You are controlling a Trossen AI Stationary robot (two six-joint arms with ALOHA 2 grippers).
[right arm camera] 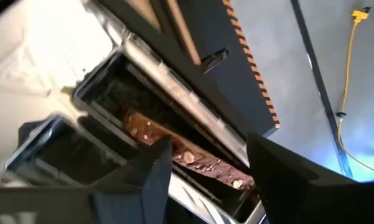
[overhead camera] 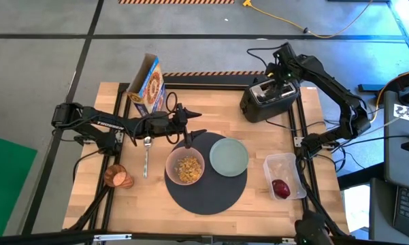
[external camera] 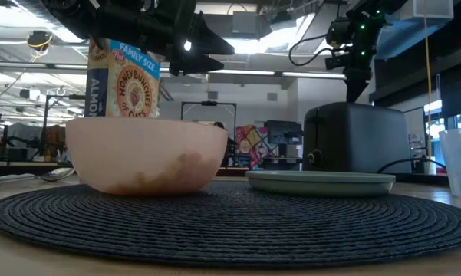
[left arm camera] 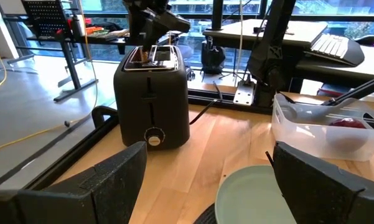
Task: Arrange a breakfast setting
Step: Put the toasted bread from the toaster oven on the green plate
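Near edge, high view: round dark grey woven mat (overhead camera: 205, 178) at lower centre of the frame. On it sit the translucent pink bowl (overhead camera: 184, 167), cereal inside, and the pale green plate (overhead camera: 228, 156) just right of it, apart from the bowl. Lower left: amber cup (overhead camera: 118, 177) lying on the bare wood table (overhead camera: 258, 197). Lower right: clear plastic tub (overhead camera: 284, 175) holding a small red fruit (overhead camera: 280, 188). Metal spoon (overhead camera: 146, 155) lies left of the mat, handle toward the near edge.

Mid frame: left gripper (overhead camera: 192, 125) hovers above the bowl's far rim and the mat edge, fingers spread apart, nothing between them; in its wrist view the fingers (left arm camera: 106, 180) frame the plate (left arm camera: 252, 196) and toaster.

Far side: blue-and-yellow cereal box (overhead camera: 147, 85) stands upper left of the table, top flap open. Black toaster (overhead camera: 269, 100) sits upper right. Right gripper (overhead camera: 280, 73) is directly over the toaster slots, fingers parted and straddling a brown toast slice (right arm camera: 187, 155) that is in the slot; not clamped on it as far as visible.
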